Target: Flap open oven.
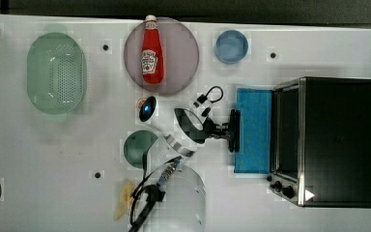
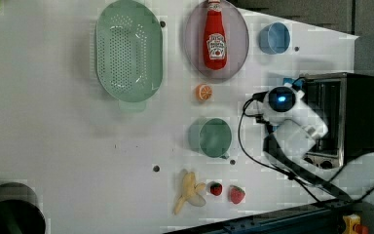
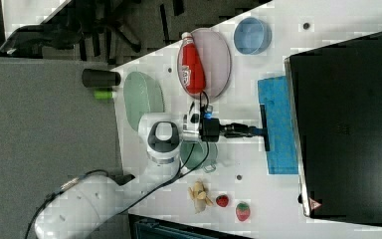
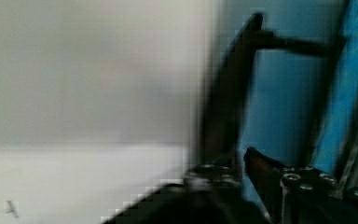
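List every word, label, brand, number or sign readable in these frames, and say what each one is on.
Ketchup bottle: a white label with dark print, too blurred to read as letters.
Oven: a triangular warning sticker near one corner of its top, red-edged in the right view; its symbol is too small to make out.
Oven knobs: no markings legible.
No other text, number or sign can be read.
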Tool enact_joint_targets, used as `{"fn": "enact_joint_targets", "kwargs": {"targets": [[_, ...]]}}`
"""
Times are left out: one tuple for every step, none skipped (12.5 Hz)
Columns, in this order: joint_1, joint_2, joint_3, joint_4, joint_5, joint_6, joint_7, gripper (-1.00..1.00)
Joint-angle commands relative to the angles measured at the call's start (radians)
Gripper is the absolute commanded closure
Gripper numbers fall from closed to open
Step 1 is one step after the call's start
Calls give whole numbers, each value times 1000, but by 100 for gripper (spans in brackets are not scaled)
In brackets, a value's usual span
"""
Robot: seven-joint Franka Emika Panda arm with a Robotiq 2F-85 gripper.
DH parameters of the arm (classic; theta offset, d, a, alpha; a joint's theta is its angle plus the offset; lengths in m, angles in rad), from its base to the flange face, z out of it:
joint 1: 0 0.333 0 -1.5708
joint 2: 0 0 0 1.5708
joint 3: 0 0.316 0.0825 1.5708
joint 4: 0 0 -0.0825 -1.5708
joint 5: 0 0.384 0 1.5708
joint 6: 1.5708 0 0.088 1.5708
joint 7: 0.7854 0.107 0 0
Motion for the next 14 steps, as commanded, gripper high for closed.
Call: {"fn": "enact_joint_targets", "kwargs": {"targets": [[3,-41,-14,22,15,16,125,65],[0,-57,-15,28,33,21,125,65],[-3,-77,-15,27,66,29,125,65],[-7,-102,-15,27,129,55,122,65],[-12,-131,-15,27,216,85,113,65],[-13,-162,-14,25,299,106,111,65],[-13,-197,-14,26,388,112,111,65],[-16,-238,-15,27,497,112,111,65],[-19,-282,-16,28,613,111,111,65],[-22,-328,-16,29,730,109,111,65],[-23,-371,-16,32,824,103,111,65],[-24,-413,-17,38,900,93,112,65],[-26,-451,-19,51,950,74,116,65],[-26,-485,-23,69,966,41,122,65]]}}
